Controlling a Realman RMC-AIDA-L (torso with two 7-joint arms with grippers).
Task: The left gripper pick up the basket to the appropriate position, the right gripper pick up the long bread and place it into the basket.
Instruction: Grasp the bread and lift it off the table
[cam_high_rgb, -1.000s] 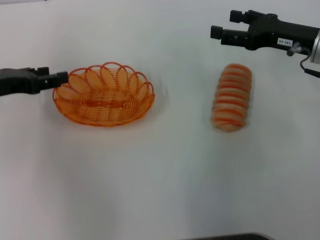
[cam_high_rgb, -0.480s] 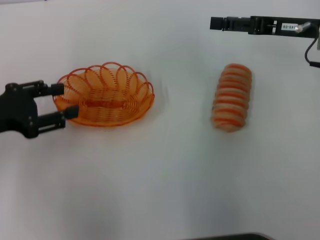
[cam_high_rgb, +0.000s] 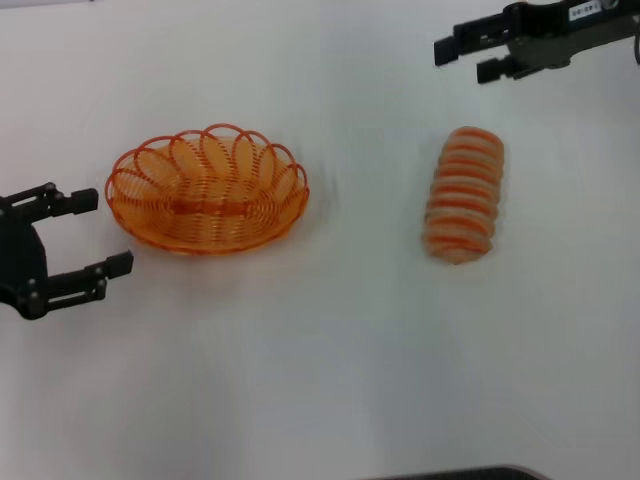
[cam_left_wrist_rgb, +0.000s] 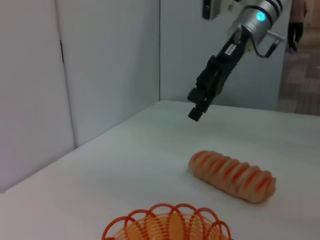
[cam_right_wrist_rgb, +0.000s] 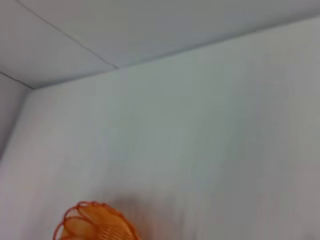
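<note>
The orange wire basket (cam_high_rgb: 208, 190) stands on the white table, left of centre, empty. My left gripper (cam_high_rgb: 100, 235) is open just left of the basket, its fingertips a little short of the rim and not touching it. The long bread (cam_high_rgb: 463, 195) lies on the table at the right, striped side up. My right gripper (cam_high_rgb: 465, 58) is open and empty, raised behind the bread at the far right. The left wrist view shows the basket's rim (cam_left_wrist_rgb: 167, 225), the bread (cam_left_wrist_rgb: 232, 176) and the right gripper (cam_left_wrist_rgb: 200, 102) above it. The right wrist view shows only the basket (cam_right_wrist_rgb: 95, 222).
The white table (cam_high_rgb: 330, 350) carries nothing else. White walls stand behind it (cam_left_wrist_rgb: 110, 65). A dark edge shows at the table's front (cam_high_rgb: 460, 473).
My left gripper has drawn back from the basket's rim toward the near left. My right gripper has turned and shifted slightly right behind the bread. Basket and bread have not moved.
</note>
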